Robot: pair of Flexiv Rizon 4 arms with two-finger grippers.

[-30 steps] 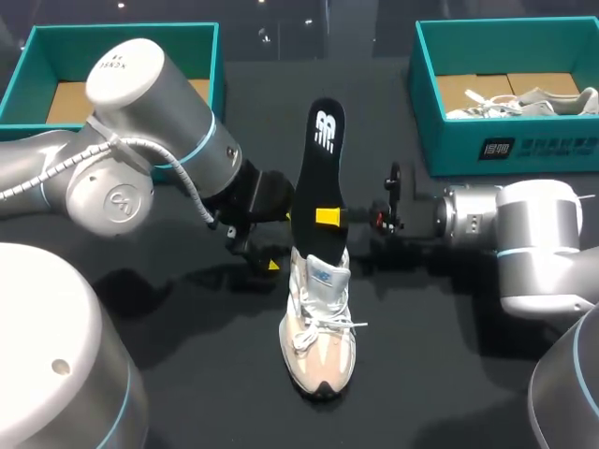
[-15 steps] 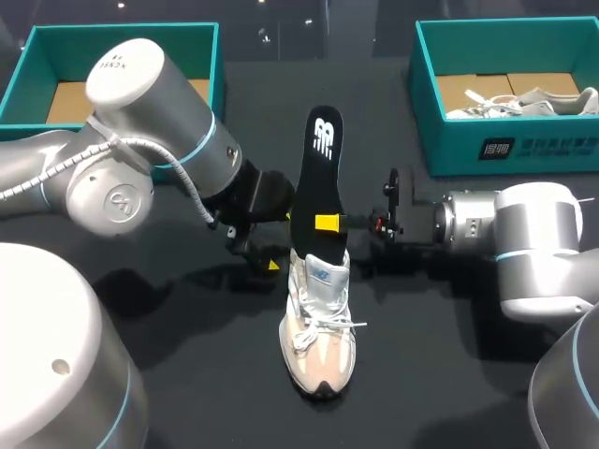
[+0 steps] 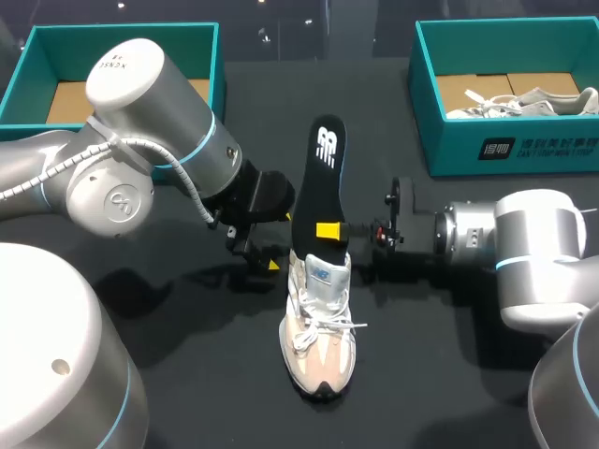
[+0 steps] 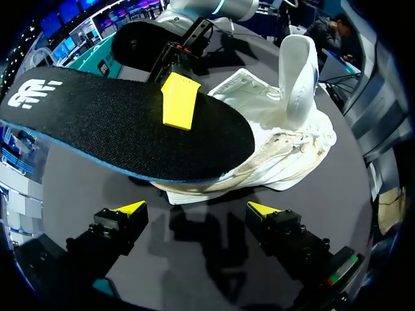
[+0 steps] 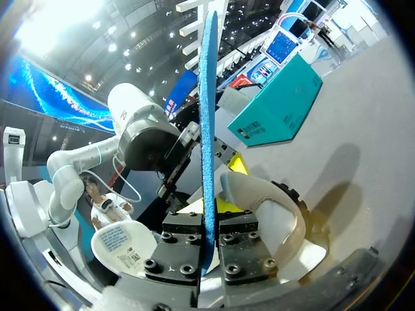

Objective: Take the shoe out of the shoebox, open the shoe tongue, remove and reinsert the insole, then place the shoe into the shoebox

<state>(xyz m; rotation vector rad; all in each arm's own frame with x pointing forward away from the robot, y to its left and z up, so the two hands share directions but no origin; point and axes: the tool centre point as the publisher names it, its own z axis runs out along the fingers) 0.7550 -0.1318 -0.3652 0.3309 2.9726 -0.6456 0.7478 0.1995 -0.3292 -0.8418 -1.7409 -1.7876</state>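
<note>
A teal shoebox [image 3: 28,65] sits at ten o'clock. A second shoebox [image 3: 487,148] at two o'clock holds a spare shoe [image 3: 533,101]. At the table's centre the white shoe [image 3: 318,327] lies lengthwise, toe to six. The insole [image 3: 320,178] rises from its heel toward twelve, its lower end apparently tucked inside, pinched by the right gripper [image 3: 329,230]. The left gripper [image 4: 198,208] gapes wide at the shoe's nine o'clock, touching nothing.

The insole [image 5: 209,97] stands between the right gripper's [image 5: 209,223] jaws, its lower end seemingly inside the shoe [image 5: 256,188] just ahead. Both lie ahead of the left gripper's [image 4: 198,208] jaws, untouched.
</note>
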